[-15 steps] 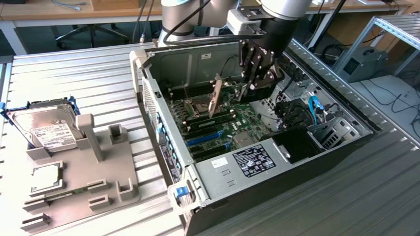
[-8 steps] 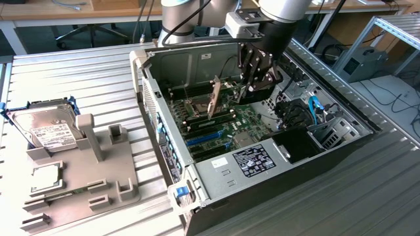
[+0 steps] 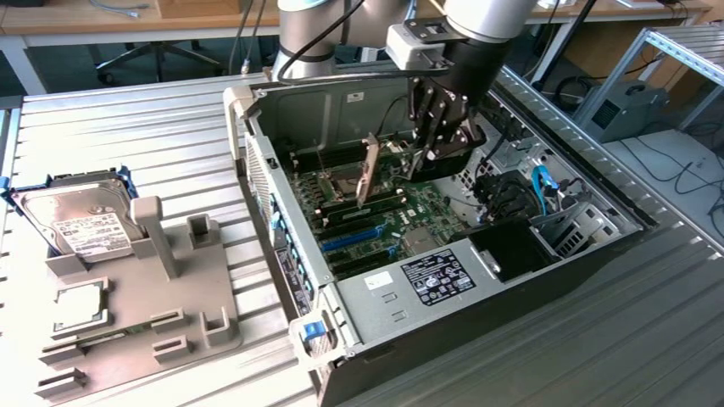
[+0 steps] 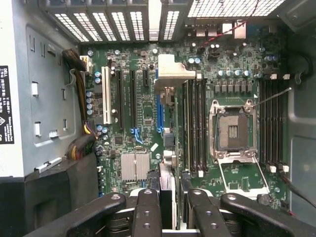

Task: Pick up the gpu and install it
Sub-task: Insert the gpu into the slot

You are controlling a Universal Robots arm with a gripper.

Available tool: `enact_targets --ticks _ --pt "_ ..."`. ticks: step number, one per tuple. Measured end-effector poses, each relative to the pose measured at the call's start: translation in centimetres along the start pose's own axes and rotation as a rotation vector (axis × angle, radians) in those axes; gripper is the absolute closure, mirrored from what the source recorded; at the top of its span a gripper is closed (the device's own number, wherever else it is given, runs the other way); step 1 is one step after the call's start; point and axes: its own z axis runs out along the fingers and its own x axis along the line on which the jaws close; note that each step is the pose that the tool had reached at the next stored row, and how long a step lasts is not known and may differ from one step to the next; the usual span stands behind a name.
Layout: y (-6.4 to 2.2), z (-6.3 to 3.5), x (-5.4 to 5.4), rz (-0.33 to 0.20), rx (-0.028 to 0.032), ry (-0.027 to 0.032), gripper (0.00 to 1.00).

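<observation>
Quick status from my remote seat: the gripper [image 3: 439, 153] is down inside the open computer case [image 3: 254, 170], and its fingers [image 4: 148, 212] are clamped on the gpu [image 3: 369, 170]. The card hangs on edge, silver bracket pointing away from the fingers, over the motherboard [image 3: 425, 208] and near the memory slots. In the wrist view I'm looking straight down the gpu [image 4: 168, 190] edge-on, with the bracket at the far end sitting just beside the blue expansion slot [image 4: 159, 113] and the empty CPU socket [image 4: 232, 131] off to one side. I honestly can't tell if the card's edge is touching a slot. Over on the exterior view's left, the hard drive [image 3: 74, 220] stands upright in a grey parts holder [image 3: 147, 297].
</observation>
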Motion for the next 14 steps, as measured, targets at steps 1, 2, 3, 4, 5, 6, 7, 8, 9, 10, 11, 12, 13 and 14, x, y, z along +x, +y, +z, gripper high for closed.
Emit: enact_targets --ticks 1,2,3,4,5,6,7,8,9,10,11,12,13,14 --pt "0.11 0.06 0.0 0.000 0.0000 0.0001 0.73" --pt "0.19 0.09 0.0 0.000 0.0000 0.0001 0.73" --pt "0.27 0.13 0.0 0.000 0.0000 0.0000 0.73" --pt "0.36 0.17 0.0 0.000 0.0000 0.0001 0.73" --pt "0.45 0.22 0.0 0.000 0.0000 0.0000 0.73" --pt "0.57 0.28 0.0 0.000 0.0000 0.0001 0.73" --pt "0.70 0.37 0.1 0.000 0.0001 -0.0001 0.73" --pt "0.78 0.43 0.1 0.000 0.0001 0.0000 0.73" --pt "0.85 0.48 0.1 0.000 0.0000 0.0000 0.73" --pt "0.95 0.56 0.1 0.000 0.0000 0.0001 0.73" --pt "1.01 0.60 0.1 0.000 0.0000 0.0001 0.73" --pt "1.07 0.64 0.1 0.000 0.0000 0.0001 0.73" --pt "1.13 0.68 0.1 0.000 0.0000 0.0001 0.73" --pt "1.20 0.73 0.1 0.000 0.0000 0.0001 0.73"
